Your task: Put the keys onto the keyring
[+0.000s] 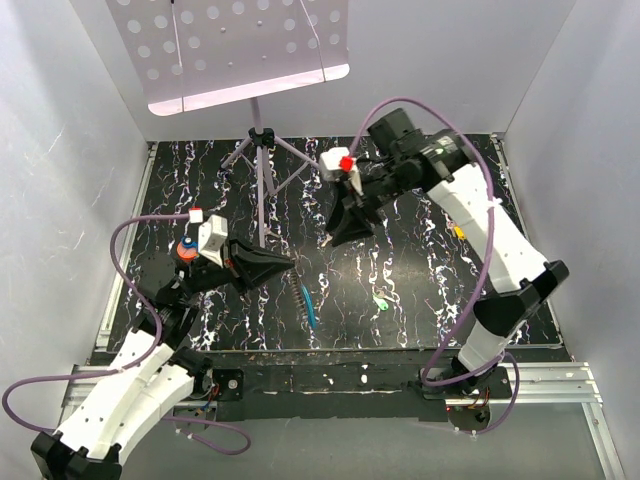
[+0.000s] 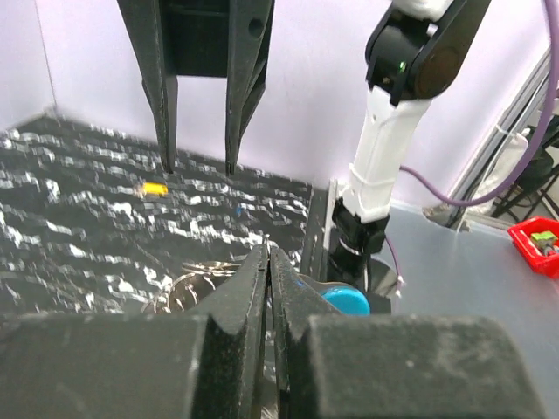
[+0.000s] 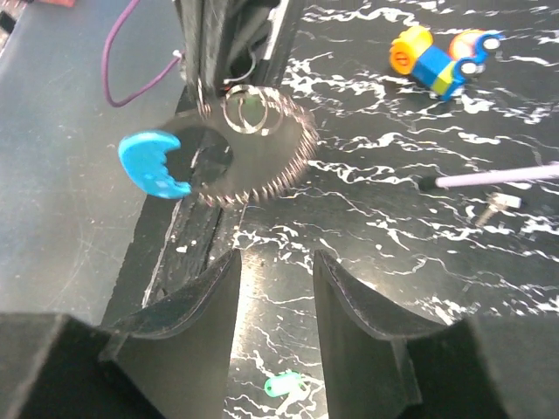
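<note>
My left gripper [image 1: 285,264] is shut on the keyring [image 3: 253,144], a coiled silvery loop with small rings and a light-blue tag [image 3: 155,166]. The ring hangs from the fingertips high above the mat. In the top view the tag [image 1: 308,300] hangs below the left fingertips. In the left wrist view the rings [image 2: 188,286] and tag [image 2: 342,300] show on either side of the shut jaws [image 2: 268,253]. The green-headed key [image 1: 381,300] lies on the mat, also seen low in the right wrist view [image 3: 284,384]. My right gripper [image 1: 338,236] is open and empty [image 3: 275,257], facing the keyring above the key.
A purple tripod stand [image 1: 262,175] with a perforated tray stands at the back centre; one leg [image 3: 498,177] reaches past a small screw [image 3: 498,208]. A colourful toy [image 3: 437,61] sits near the left arm [image 1: 185,250]. A small yellow piece [image 1: 457,228] lies at the right.
</note>
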Motion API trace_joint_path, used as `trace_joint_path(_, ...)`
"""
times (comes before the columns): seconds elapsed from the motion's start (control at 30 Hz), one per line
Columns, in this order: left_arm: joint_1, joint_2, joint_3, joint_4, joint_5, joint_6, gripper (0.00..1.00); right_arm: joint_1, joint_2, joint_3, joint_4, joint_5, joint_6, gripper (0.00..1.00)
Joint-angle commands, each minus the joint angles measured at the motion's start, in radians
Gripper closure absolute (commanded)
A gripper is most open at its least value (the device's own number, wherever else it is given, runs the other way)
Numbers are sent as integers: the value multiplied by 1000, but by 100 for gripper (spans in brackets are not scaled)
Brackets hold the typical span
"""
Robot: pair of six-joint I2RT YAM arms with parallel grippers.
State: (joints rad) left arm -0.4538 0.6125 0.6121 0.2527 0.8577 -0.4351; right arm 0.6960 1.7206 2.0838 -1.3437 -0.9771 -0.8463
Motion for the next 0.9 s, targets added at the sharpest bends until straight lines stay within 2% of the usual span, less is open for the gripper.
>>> trace_joint_path(0.0, 0, 36, -2, 347, -32, -125, 100, -79, -90, -11, -117, -84, -10, 53)
trace_joint_path(0.13, 1, 96, 11, 569, -29, -227, 100, -131, -136, -79, -75, -144, -23, 53)
trace_joint_path(0.27, 1, 174, 46, 733, 16, -322, 100, -142, -191, -166, -63, -163, -117, 51)
trace_joint_path(0.5, 1, 250, 118, 752, 173, -364, 100, -145, -220, -249, -72, -173, -181, 50)
trace_joint_path(0.63, 1, 276, 130, 772, 199, -355, 100, -145, -217, -258, -72, -175, -181, 50)
trace_joint_path(0.73, 1, 331, 135, 902, 221, -424, 100, -145, -213, -258, -107, -210, -195, 49)
trace_joint_path(0.87, 1, 412, 170, 1082, 274, -557, 100, -144, -205, -280, -240, -264, -371, 49)
